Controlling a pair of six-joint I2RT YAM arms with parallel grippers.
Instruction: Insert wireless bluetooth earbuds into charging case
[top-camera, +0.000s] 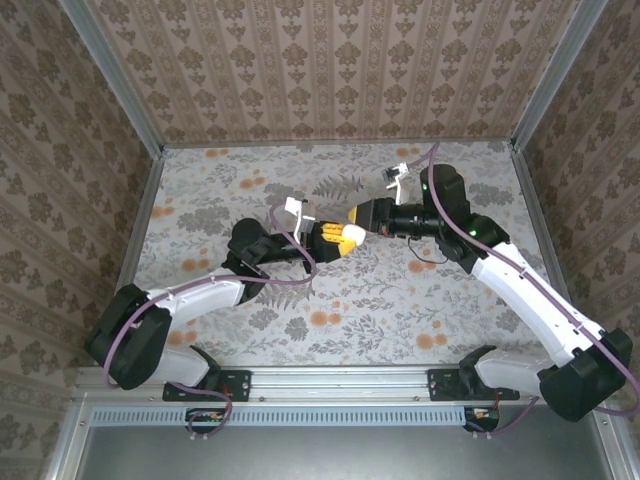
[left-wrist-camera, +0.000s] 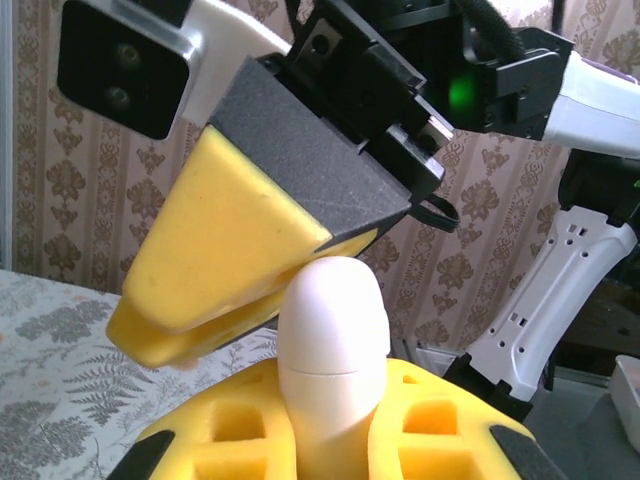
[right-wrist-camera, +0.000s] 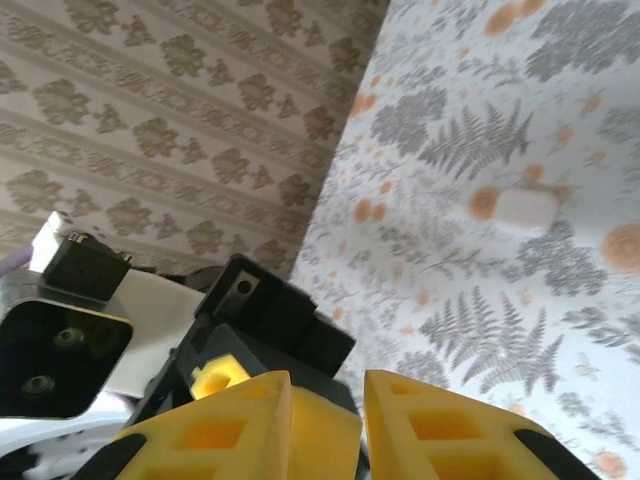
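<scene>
Left claw (top-camera: 322, 240) clamped on upright white case (left-wrist-camera: 333, 340) at counter (top-camera: 400, 300) centre. Right claw (right-wrist-camera: 328, 420) sits at 10 o'clock of the case's top, jaws a slit apart, can't tell if pinching anything. 1 spare case (right-wrist-camera: 525, 210) lies on the counter.

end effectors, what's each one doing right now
left end effector: shut on the white charging case
right end effector: nearly shut, narrow gap showing; any hold cannot be told
</scene>
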